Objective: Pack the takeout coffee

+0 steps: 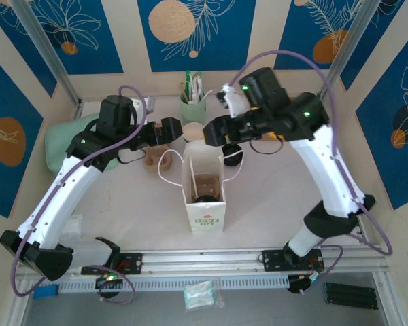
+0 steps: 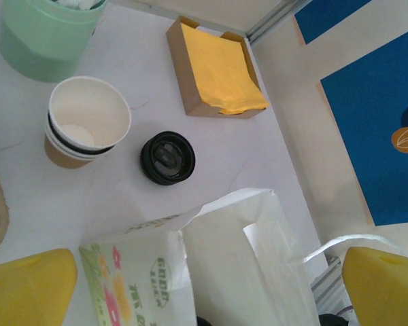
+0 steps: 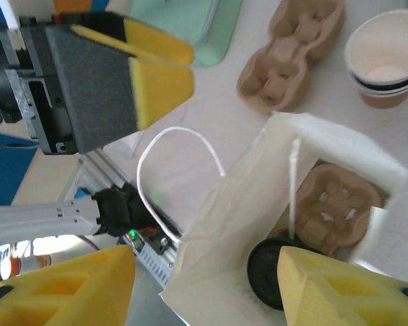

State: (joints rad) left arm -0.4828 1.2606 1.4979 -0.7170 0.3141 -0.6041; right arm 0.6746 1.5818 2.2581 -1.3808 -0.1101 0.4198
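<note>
Looking down from overhead, a white paper carrier bag [image 1: 205,216] stands open at the middle of the frame, just above the rail at the arms' bases. In its mouth sit a brown pulp cup tray [image 1: 205,182] and, on the lower side, the round black lid of the takeout coffee [image 1: 205,198], so the cup is already down in the bag. Above the bag the left gripper [image 1: 168,130] and the right gripper [image 1: 212,131] nearly meet; from up here I cannot tell how either claw stands. A loose black plastic lid [image 1: 232,157] lies just right of the bag.

The left wrist view settles its own claw: two yellow foam fingers [image 2: 28,288] sit at the bottom corners, spread wide, with the bag's rim between them and nothing pinched. It also gives a clear look at a kraft cardboard tray of yellow napkins [image 2: 217,68] at the top, which the right arm largely covers from overhead, and a stack of lidless nested paper cups [image 2: 87,122] at the left. The loose lid lies between the cups and the bag.

The right wrist view has its yellow fingers [image 3: 61,288] apart at the bottom corners, gripping nothing, over the bag's mouth. The coffee's lid shows at lower centre beside the pulp tray, partly behind the right-hand finger. An empty pulp carrier [image 3: 292,47] lies on the table at the top.
</note>
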